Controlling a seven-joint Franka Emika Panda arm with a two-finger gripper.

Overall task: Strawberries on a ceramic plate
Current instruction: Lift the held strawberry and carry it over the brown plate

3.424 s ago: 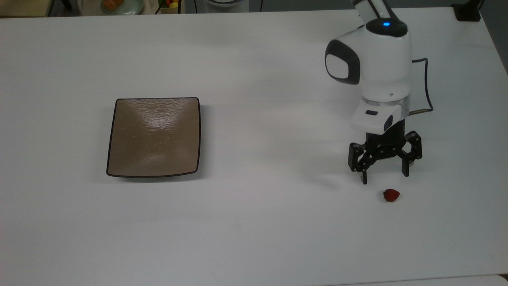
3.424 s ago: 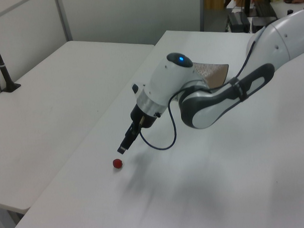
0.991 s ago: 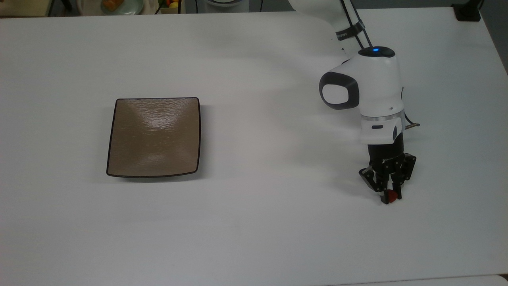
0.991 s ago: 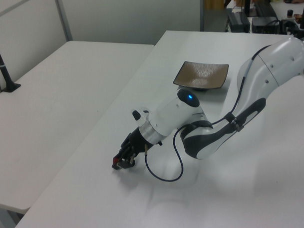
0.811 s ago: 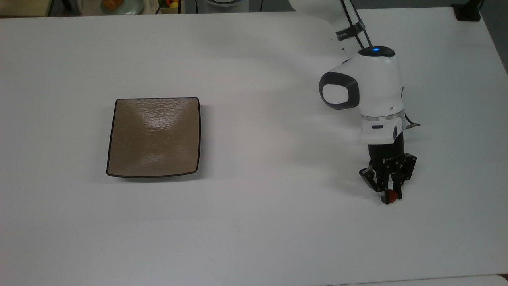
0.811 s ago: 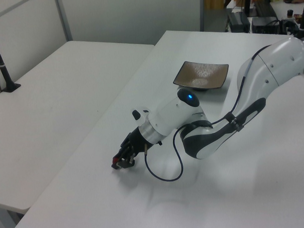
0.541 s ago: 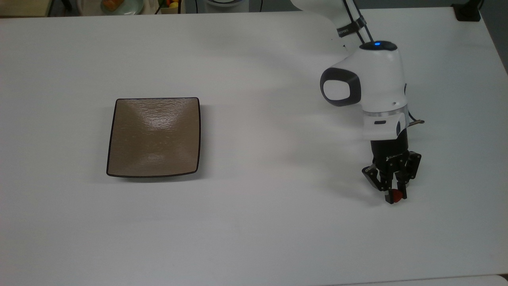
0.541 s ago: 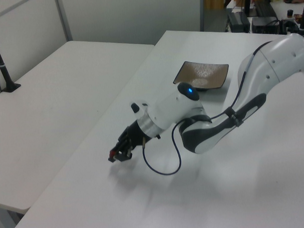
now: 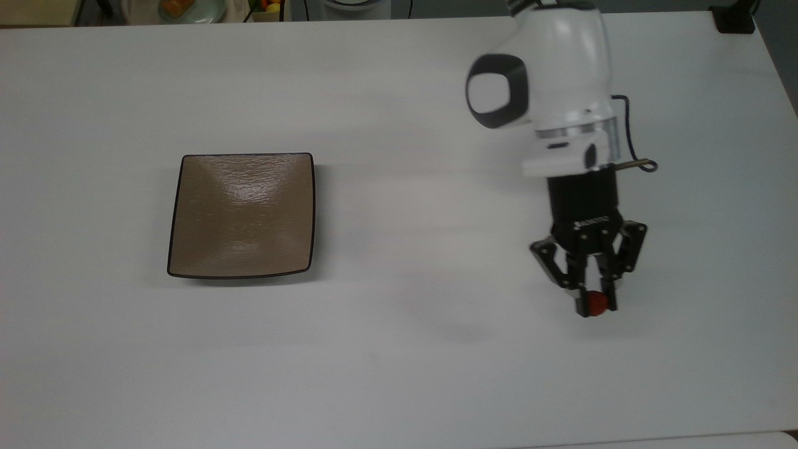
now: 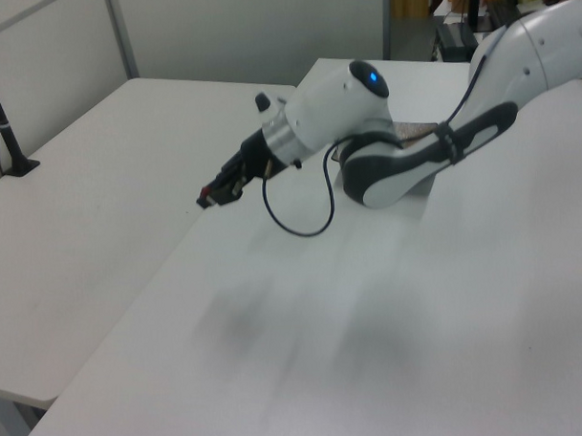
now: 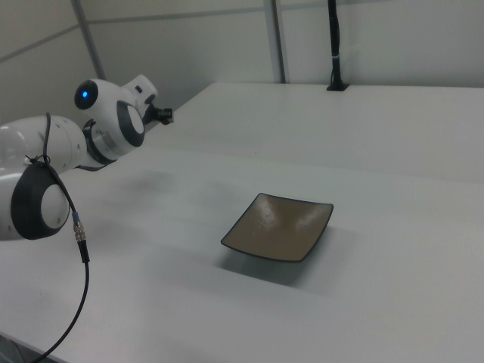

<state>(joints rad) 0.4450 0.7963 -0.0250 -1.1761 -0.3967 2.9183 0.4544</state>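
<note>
Gleaming at its textured tan middle, the square ceramic plate (image 9: 242, 214) – thin dark rim, curved sides – sits on the matte white worktop (image 9: 399, 362). Well to its right in the top view, the gripper (image 9: 595, 305) pinches the tiny rounded strawberry (image 9: 597, 302), raised above bare surface – partly hidden by black fingers.

Bare table (image 9: 424, 262) between gripper (image 9: 595, 302) and plate (image 9: 243, 215).

White table (image 9: 386, 374) — dark post (image 10: 1, 123) on another
</note>
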